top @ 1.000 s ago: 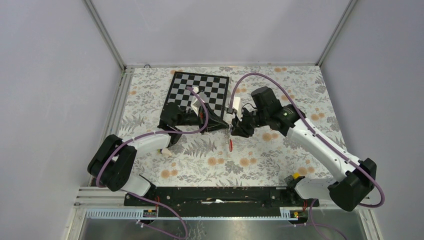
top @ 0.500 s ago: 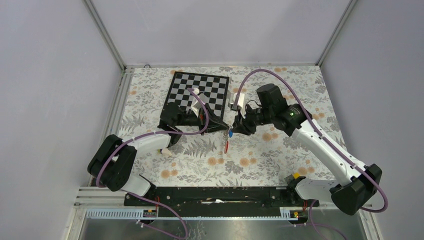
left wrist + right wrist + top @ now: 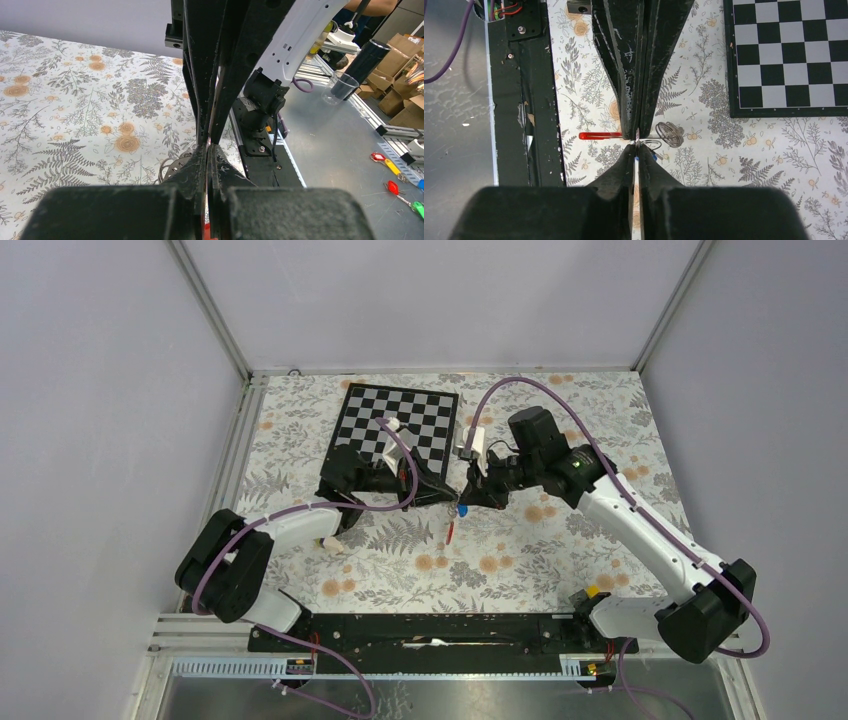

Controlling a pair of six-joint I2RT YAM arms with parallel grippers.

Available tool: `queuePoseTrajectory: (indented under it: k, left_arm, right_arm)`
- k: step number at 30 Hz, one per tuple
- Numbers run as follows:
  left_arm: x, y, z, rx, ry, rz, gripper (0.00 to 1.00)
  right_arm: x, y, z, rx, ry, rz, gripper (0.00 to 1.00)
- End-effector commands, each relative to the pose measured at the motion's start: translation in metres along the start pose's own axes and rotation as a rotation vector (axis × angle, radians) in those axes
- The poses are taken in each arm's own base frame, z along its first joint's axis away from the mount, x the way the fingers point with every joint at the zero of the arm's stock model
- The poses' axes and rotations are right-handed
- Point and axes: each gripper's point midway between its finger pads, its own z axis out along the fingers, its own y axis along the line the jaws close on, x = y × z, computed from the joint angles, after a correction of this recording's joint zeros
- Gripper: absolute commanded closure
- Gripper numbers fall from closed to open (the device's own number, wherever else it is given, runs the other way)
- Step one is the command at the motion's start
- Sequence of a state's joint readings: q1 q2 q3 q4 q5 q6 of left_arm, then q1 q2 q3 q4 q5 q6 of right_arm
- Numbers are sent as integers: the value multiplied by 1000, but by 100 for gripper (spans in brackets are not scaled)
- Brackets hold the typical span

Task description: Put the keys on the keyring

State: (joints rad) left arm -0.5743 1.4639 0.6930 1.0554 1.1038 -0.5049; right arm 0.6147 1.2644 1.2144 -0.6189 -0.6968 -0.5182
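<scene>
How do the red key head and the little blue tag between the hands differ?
Colour: the key head is bright red; the keys' tag is blue. Size: the key head shows as a long strip, the tag as a small speck. Place: the tag sits right where the left hand and right hand meet; the key head trails away from there. Shared: both start at that meeting point.
</scene>
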Motion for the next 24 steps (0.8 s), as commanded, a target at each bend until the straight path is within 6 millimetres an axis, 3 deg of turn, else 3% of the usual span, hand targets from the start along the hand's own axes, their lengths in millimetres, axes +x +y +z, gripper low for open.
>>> queuePoseTrajectory:
  k: [1,6,11,13,24]
  left_arm:
    - [-3,-3,0,16,-8,68,100]
    - [-1,4,0,-6,21,88,98]
    - [-5,13,1,-38,59,127,75]
    - [-7,13,2,-35,63,129,70]
    - [-3,4,5,8,70,127,67]
  right_arm:
    - [-20,0,-6,-10,-48,-43,97]
    - [-18,0,-12,-9,1,-47,100]
    - [-3,-2,-12,-12,138,-8,100]
    - [2,-2,-10,-16,179,3,100]
    - [10,-5,-1,-27,261,38,100]
